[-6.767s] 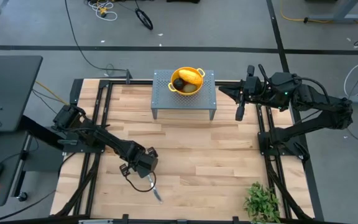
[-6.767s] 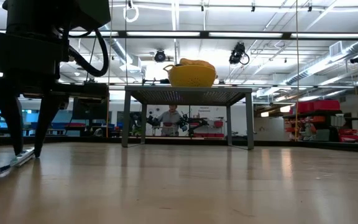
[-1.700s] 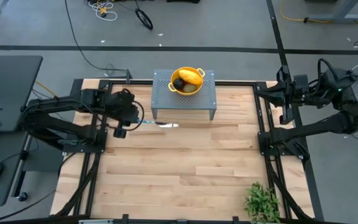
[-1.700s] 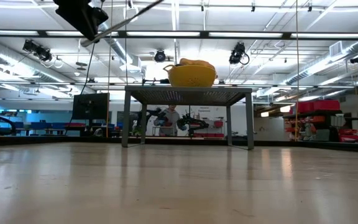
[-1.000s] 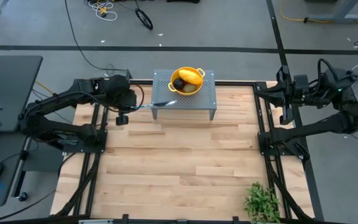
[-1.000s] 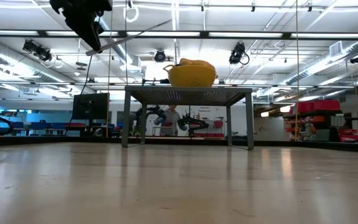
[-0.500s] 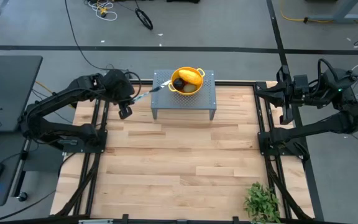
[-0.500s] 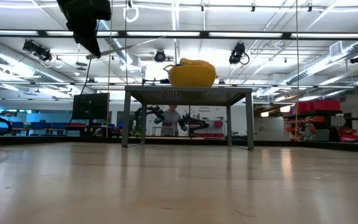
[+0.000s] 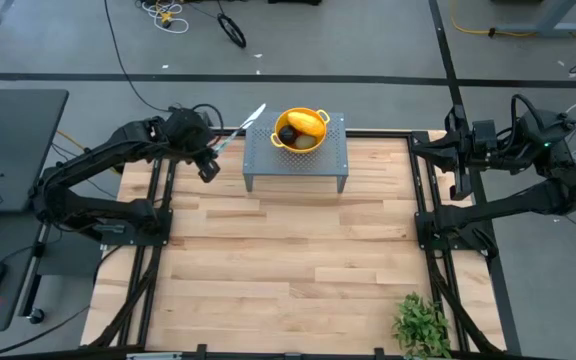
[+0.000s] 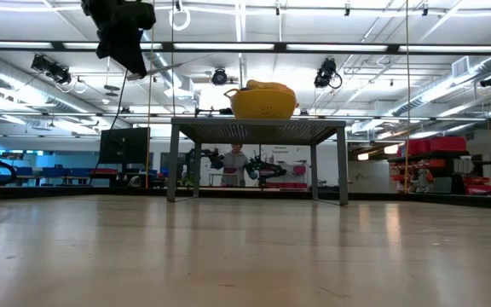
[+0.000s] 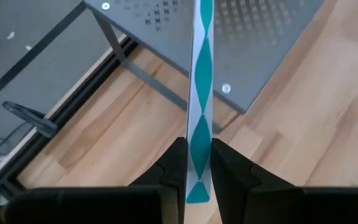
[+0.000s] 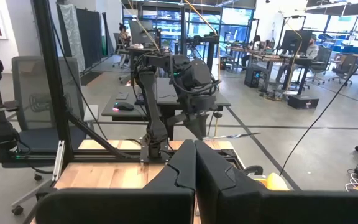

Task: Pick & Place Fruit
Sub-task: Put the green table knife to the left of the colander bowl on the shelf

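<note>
Two arms are in view from my station. My left gripper (image 9: 211, 155), raised beside the grey perforated stand (image 9: 296, 152), clamps a knife (image 9: 238, 130) with a teal-and-white patterned handle (image 11: 200, 106), its blade angled toward the yellow colander (image 9: 301, 128). Fruit (image 9: 303, 126) sits in that colander on the stand. My right gripper (image 9: 455, 172), fingers closed and empty, waits at the table's right edge.
</note>
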You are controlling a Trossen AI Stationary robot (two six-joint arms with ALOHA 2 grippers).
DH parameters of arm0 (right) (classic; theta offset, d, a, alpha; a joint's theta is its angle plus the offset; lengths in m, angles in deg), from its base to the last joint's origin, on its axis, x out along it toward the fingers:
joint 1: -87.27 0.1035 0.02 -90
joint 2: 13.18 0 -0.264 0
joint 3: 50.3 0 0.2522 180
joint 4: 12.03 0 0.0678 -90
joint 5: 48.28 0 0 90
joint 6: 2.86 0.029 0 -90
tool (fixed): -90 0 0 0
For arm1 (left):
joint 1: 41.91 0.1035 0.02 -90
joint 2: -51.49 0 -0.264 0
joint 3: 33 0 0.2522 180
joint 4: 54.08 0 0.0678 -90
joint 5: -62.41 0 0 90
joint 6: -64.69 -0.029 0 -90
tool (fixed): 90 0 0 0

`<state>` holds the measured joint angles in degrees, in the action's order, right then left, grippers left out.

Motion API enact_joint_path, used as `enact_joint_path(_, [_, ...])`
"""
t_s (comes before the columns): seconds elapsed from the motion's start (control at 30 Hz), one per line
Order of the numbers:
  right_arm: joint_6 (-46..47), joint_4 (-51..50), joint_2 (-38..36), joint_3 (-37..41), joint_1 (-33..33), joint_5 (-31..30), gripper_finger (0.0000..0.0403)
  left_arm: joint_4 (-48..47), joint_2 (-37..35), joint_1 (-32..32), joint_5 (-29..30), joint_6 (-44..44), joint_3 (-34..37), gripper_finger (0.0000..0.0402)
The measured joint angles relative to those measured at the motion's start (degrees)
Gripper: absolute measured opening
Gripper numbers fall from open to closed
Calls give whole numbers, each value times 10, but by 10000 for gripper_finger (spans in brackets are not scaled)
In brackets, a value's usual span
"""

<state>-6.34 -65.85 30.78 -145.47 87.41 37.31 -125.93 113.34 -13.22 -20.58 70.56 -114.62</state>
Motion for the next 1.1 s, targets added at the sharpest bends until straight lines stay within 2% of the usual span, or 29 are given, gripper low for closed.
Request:
enact_joint_path(0.47, [0, 0, 0, 0, 0, -15, 0, 27, 0, 0, -1, 80, 0, 59])
enact_joint_path(0.8, [0, 0, 0, 0, 0, -15, 0, 27, 0, 0, -2, 267, 0, 59])
enact_joint_path(1.1, [0, 0, 0, 0, 0, -15, 0, 54, 0, 0, -9, 299, 0, 59])
